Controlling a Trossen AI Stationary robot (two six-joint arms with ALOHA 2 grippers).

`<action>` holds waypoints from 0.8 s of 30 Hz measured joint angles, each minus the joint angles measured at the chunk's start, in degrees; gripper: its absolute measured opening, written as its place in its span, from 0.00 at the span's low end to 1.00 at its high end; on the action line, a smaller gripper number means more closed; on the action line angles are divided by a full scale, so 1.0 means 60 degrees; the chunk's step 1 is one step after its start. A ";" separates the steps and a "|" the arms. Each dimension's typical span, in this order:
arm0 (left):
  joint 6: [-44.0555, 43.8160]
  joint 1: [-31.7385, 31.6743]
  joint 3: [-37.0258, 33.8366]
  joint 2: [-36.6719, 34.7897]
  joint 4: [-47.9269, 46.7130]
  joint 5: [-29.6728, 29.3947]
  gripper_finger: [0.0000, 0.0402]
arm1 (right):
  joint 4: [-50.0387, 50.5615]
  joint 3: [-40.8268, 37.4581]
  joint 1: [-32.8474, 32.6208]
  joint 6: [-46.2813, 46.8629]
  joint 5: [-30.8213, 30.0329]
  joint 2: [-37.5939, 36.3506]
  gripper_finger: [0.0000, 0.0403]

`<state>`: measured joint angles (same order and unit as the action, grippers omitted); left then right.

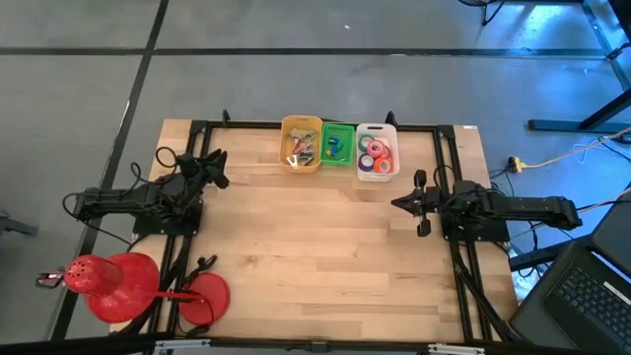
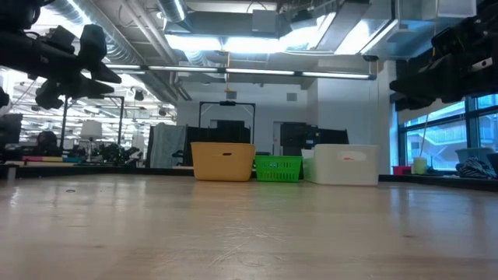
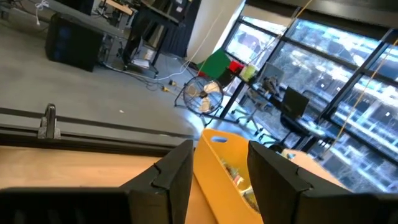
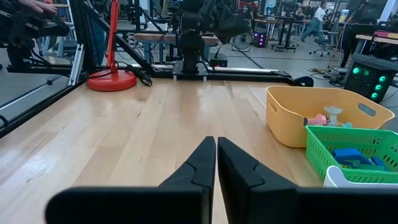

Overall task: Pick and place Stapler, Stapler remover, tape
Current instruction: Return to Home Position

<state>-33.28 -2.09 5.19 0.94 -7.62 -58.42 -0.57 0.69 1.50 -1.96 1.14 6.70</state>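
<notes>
Three bins stand in a row at the table's far edge. The yellow bin (image 1: 302, 144) holds several small mixed items. The green basket (image 1: 337, 144) holds blue pieces. The white bin (image 1: 377, 153) holds the tape (image 1: 373, 150), small red, green and purple rolls. I cannot tell which item is the stapler or the stapler remover. My left gripper (image 1: 219, 168) hovers open at the left, above the table, with the yellow bin (image 3: 221, 168) ahead of its fingers. My right gripper (image 1: 399, 204) hovers shut at the right and points toward the table's left side (image 4: 216, 162).
Bare wooden tabletop (image 1: 315, 247) spreads between the arms and the bins. Black frame rails (image 1: 449, 168) run along the left, right and far edges. Large red round things (image 1: 108, 281) and a red base (image 1: 202, 296) sit off the near left corner. A laptop (image 1: 592, 291) lies to the right.
</notes>
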 joint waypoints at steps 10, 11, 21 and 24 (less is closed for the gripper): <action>0.1086 -0.0004 -0.0314 -0.0148 0.0496 0.4228 0.36 | 0.0002 0.0000 -0.0003 0.0000 0.0002 0.0000 0.05; 0.1448 0.0004 -0.0358 -0.0151 0.0645 0.4839 0.36 | -0.0002 0.0000 0.0000 0.0000 -0.0002 0.0000 0.05; 0.3824 0.0018 -0.0780 -0.0155 0.2015 0.8499 0.36 | -0.0001 0.0000 -0.0004 -0.0004 0.0000 0.0000 0.05; 0.4053 0.0018 -0.0780 -0.0155 0.2018 0.8507 0.36 | -0.0002 0.0000 -0.0004 -0.0004 -0.0002 0.0000 0.05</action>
<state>-8.96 -1.98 0.51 0.01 4.49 -7.38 -0.58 0.69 1.48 -1.98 1.13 6.70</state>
